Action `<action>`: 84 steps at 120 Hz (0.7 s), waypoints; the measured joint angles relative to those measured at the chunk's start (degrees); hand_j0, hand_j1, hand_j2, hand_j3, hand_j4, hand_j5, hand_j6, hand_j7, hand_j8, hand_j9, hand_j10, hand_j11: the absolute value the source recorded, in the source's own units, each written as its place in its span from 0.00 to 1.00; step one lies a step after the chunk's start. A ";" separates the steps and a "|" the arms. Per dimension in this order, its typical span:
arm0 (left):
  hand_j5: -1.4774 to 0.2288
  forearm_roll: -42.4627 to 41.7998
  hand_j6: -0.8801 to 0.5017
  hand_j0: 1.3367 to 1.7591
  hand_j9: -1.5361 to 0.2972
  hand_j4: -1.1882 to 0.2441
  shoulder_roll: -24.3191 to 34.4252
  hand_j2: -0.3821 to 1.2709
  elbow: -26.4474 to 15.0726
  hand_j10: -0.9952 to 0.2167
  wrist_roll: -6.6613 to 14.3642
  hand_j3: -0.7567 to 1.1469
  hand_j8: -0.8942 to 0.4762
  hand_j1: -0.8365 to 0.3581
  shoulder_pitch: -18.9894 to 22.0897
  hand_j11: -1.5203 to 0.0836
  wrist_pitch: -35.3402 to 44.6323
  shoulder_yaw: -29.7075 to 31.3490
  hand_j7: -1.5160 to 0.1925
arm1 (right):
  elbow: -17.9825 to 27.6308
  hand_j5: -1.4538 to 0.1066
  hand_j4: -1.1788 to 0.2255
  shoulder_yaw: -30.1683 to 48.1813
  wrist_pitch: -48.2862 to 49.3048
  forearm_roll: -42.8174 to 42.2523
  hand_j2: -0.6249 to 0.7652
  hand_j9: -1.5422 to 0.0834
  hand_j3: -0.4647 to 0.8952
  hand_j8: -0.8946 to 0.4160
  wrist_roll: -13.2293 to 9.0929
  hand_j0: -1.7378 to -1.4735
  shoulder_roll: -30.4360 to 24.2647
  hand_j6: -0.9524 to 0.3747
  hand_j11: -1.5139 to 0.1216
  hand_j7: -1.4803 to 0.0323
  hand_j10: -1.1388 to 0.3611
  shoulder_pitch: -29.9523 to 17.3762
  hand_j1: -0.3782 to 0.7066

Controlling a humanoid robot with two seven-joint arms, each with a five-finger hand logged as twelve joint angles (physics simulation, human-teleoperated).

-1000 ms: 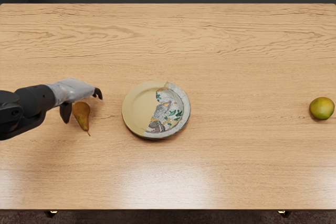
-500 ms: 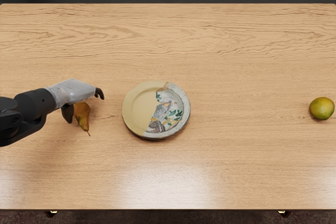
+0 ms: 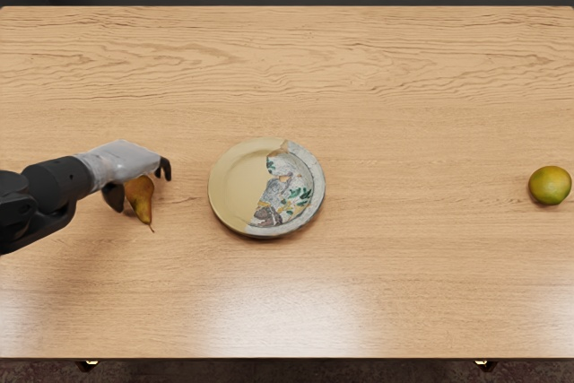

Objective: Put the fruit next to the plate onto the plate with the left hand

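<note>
Grasp step: left hand (image 3: 122,167) sits over the pear (image 3: 141,200) left of the plate (image 3: 230,187); whether it grips is unclear. Next, it must close firmly and lift.

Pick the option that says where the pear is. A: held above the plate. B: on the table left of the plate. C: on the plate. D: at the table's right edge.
B: the pear lies on the table left of the plate, apart from it, with the left hand over it.

Yellow-brown pear (image 3: 142,201), lying on its side, narrow stem end pointing nearer, just left of a round yellow plate (image 3: 235,184), partly painted, not touching
</note>
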 joint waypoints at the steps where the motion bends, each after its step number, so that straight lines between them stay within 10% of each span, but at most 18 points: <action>1: 0.57 0.00 0.35 0.76 0.56 0.55 0.00 0.28 0.00 0.49 0.00 0.40 0.36 0.60 0.00 0.63 -0.01 0.00 0.59 | 0.00 0.93 0.84 0.00 0.01 0.00 0.45 0.95 0.34 0.68 0.00 0.30 0.00 0.72 0.93 0.98 0.76 0.00 0.03; 84: 0.53 -0.10 0.42 0.76 0.51 0.51 -0.05 0.29 -0.10 0.44 -0.31 0.40 0.31 0.53 -0.09 0.57 -0.71 0.09 0.52 | 0.00 0.93 0.84 -0.02 -0.01 0.00 0.45 0.95 0.34 0.68 0.00 0.30 0.00 0.72 0.93 0.98 0.76 0.00 0.03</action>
